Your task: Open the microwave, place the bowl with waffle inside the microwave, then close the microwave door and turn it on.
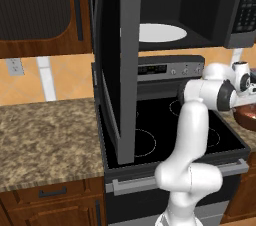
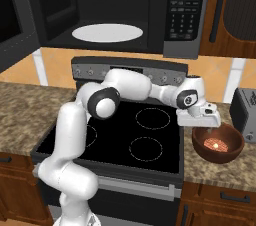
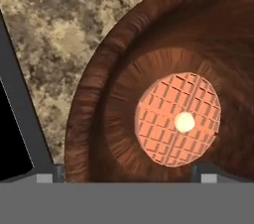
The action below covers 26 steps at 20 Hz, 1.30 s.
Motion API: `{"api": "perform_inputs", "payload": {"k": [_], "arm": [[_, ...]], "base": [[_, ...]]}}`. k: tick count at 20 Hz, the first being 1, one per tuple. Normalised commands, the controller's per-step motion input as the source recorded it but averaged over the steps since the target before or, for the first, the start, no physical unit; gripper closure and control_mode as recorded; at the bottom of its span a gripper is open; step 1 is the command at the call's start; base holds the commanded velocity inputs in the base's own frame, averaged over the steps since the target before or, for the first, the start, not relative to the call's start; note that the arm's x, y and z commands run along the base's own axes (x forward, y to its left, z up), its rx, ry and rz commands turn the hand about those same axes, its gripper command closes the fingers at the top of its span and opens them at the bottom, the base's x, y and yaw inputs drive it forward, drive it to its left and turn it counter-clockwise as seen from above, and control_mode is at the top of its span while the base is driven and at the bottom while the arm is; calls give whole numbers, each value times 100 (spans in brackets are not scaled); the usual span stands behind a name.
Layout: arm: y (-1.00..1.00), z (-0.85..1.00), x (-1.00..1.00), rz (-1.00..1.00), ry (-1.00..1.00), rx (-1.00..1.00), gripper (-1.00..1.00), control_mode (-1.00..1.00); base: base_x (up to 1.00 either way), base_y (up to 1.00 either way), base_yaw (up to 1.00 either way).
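Observation:
The microwave [image 2: 185, 15] hangs above the stove with its door [image 1: 112, 70] swung wide open to the left; the white turntable [image 2: 106, 32] lies bare inside. The reddish-brown bowl [image 2: 220, 154] sits on the granite counter right of the stove, holding a round waffle [image 2: 216, 145]. My gripper [image 2: 204, 126] hovers low over the bowl's left rim, open. In the hand view the bowl [image 3: 114, 94] and waffle [image 3: 177, 119] loom close, and the gripper [image 3: 128, 174] has one fingertip [image 3: 49, 174] outside the wall and the other over the inside. Bowl [image 1: 248, 116] and gripper [image 1: 245, 92] sit at the left base view's right edge.
The black glass-top stove [image 2: 140, 135] lies between the counters, its knob panel [image 2: 125, 67] behind. A grey toaster [image 2: 245, 112] stands just right of the bowl. The open door overhangs the stove's left part. Brown cabinets [image 1: 45, 10] flank the microwave.

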Motion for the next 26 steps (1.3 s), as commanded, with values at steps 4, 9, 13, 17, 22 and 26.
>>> {"api": "perform_inputs", "payload": {"k": [4,9,13,17,22,26], "arm": [[4,-51,-18,18,11,0,-100,-100],[1,-58,0,9,9,4,-100,-100],[0,-26,0,5,0,1,100,-100],[0,-4,0,1,1,0,100,-100],[0,0,-17,0,0,0,100,-100],[0,14,-56,7,-18,1,100,-100]], "base": [[0,0,0],[0,0,0],[0,0,0],[0,0,0],[0,0,0],[0,0,0]]}}
